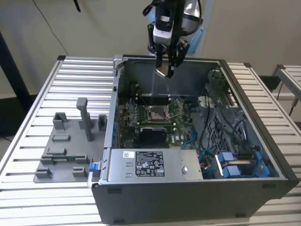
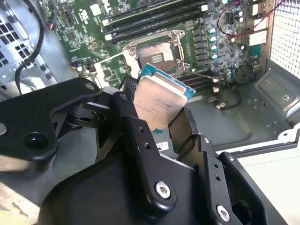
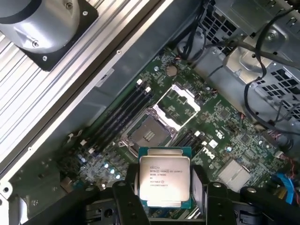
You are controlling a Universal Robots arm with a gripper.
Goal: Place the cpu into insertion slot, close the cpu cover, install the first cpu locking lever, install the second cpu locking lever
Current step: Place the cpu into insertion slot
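Observation:
My gripper (image 1: pixel 167 63) hangs above the back wall of the open computer case, shut on the cpu (image 1: pixel 162 71). In both wrist views the cpu (image 3: pixel 165 179) (image 2: pixel 158 104), a silvery square chip on a green base, is pinched at its edges between the black fingers (image 3: pixel 125 199). Below it, on the green circuit board, the insertion slot (image 3: pixel 147 134) (image 2: pixel 157 55) (image 1: pixel 157 112) lies uncovered, with a dark centre and a silver rim. The cpu cover (image 3: pixel 181 104) (image 2: pixel 110 66), a silver frame with a square window, is swung open beside the slot. The cpu is well above the slot and apart from it.
The grey case (image 1: pixel 197 207) stands on a ribbed metal table (image 1: pixel 80 80). A grey box with a white label (image 1: pixel 148 165) fills the near side. A black square patch (image 1: pixel 151 135), memory slots (image 3: pixel 119 115), blue cables (image 1: pixel 207 136) and a drive cage (image 1: pixel 225 89) surround the slot. A grey fixture plate (image 1: pixel 66 146) lies at the exterior view's left.

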